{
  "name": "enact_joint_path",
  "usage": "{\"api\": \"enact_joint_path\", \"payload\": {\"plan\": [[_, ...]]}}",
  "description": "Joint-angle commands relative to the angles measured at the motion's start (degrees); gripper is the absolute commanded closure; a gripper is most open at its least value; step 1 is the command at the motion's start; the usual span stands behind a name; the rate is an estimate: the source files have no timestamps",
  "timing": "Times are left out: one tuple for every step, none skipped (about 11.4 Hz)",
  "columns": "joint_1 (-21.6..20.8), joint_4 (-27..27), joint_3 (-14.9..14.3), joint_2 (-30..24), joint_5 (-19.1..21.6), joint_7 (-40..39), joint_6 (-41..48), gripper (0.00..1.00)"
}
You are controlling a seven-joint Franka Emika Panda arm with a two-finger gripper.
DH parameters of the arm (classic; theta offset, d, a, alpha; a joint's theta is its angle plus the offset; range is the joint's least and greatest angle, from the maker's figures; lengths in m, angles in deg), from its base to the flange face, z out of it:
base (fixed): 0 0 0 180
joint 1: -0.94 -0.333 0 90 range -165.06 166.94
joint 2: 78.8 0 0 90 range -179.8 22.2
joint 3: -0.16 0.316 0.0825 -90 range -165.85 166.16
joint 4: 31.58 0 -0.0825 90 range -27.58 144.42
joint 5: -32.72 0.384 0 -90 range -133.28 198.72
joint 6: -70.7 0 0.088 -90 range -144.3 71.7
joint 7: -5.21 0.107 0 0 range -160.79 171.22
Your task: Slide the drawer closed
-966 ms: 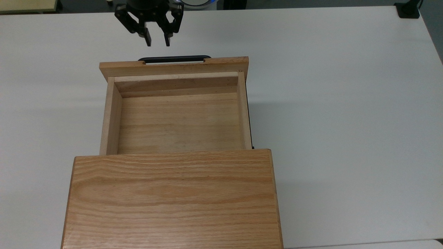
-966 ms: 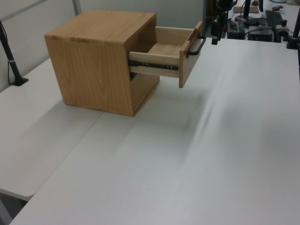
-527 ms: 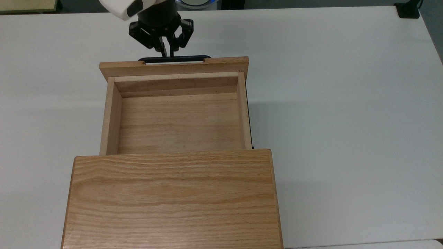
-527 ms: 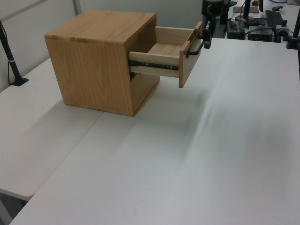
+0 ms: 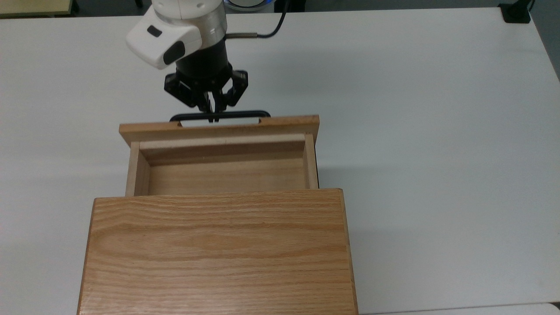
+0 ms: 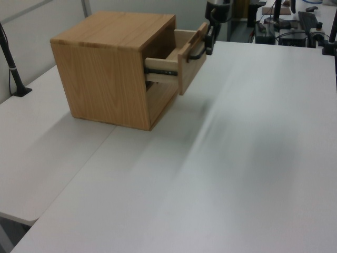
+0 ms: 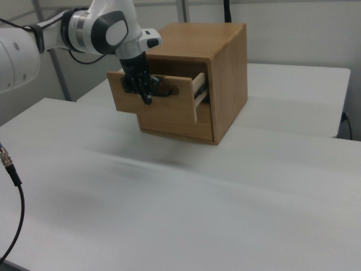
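Note:
The drawer (image 5: 218, 130) is a light wooden tray sticking partway out of the oak cabinet (image 5: 218, 249). Its front panel carries a thin black bar handle (image 5: 245, 114). My gripper (image 5: 213, 114) is shut, its fingertips together and pressed against the middle of the handle from the front. In the left view the drawer (image 6: 187, 66) juts a short way from the cabinet (image 6: 110, 68), with the gripper (image 6: 209, 45) at its front. The right view has the gripper (image 7: 146, 97) against the drawer front (image 7: 161, 116).
The cabinet stands on a white table (image 5: 437, 131) with wide free room to the top view's right and left. A black clamp (image 5: 516, 13) sits at the far right corner. A black cable (image 7: 11, 169) hangs near the right view's left edge.
My gripper shut its fingers, came up against the handle and pushed. The drawer has slid roughly halfway back into the cabinet.

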Motion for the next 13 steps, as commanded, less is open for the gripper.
{"api": "enact_joint_path", "payload": {"plan": [[-4.9,-8.04,-5.28,7.82,0.19,0.01,-5.91,0.91],[-5.43,-10.34,-5.9,10.2,0.19,0.36,-8.28,0.91],[-5.87,-10.62,-6.08,11.27,0.19,2.36,-13.0,0.91],[-6.66,-10.54,-6.69,12.24,0.19,3.95,-18.09,0.91],[-7.36,-10.62,-7.57,13.2,0.19,4.14,-21.63,0.91],[-7.63,-10.54,-7.66,13.82,0.19,4.66,-24.79,0.91],[-7.63,-10.62,-7.66,14.7,0.19,5.36,-27.78,0.91],[-7.63,-10.54,-7.66,14.79,0.19,5.81,-29.55,0.91],[-7.63,-10.53,-7.66,14.71,0.19,6.51,-29.83,0.9],[-7.63,-10.36,-7.66,14.19,0.28,8.17,-29.83,0.86],[-7.46,-9.75,-7.58,12.35,0.28,10.19,-29.14,0.74],[-7.28,-5.91,-7.31,8.51,0.72,11.34,-28.7,0.6],[-7.19,-0.66,-7.14,3.42,0.81,12.39,-24.52,0.5]]}}
